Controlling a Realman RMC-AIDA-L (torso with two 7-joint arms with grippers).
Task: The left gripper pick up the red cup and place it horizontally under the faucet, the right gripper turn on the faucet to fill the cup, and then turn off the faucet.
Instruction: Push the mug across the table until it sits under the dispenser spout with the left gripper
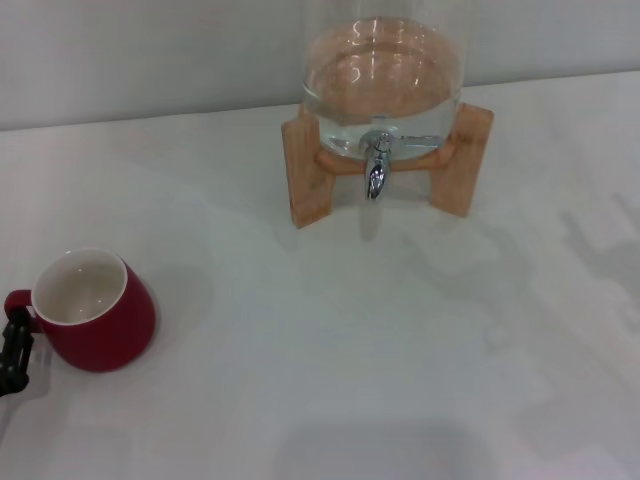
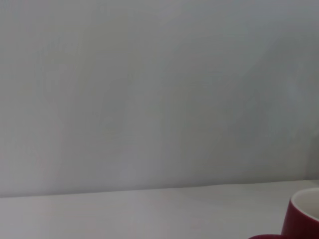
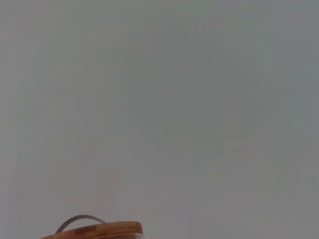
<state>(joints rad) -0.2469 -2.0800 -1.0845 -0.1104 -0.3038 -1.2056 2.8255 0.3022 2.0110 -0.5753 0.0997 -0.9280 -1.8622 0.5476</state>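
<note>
The red cup [image 1: 92, 312] stands upright on the white table at the left, its cream inside showing and its small handle pointing left. Only a black tip of my left gripper [image 1: 14, 350] shows at the left edge, right beside the handle. The cup's edge also shows in the left wrist view [image 2: 303, 217]. The chrome faucet [image 1: 376, 165] hangs from the clear glass dispenser [image 1: 382, 80] on its wooden stand [image 1: 306, 170] at the back centre. My right gripper is out of view.
The white table [image 1: 350, 350] stretches between the cup and the dispenser. A pale wall runs behind. The right wrist view shows only the wall and a sliver of a wooden lid [image 3: 94, 230].
</note>
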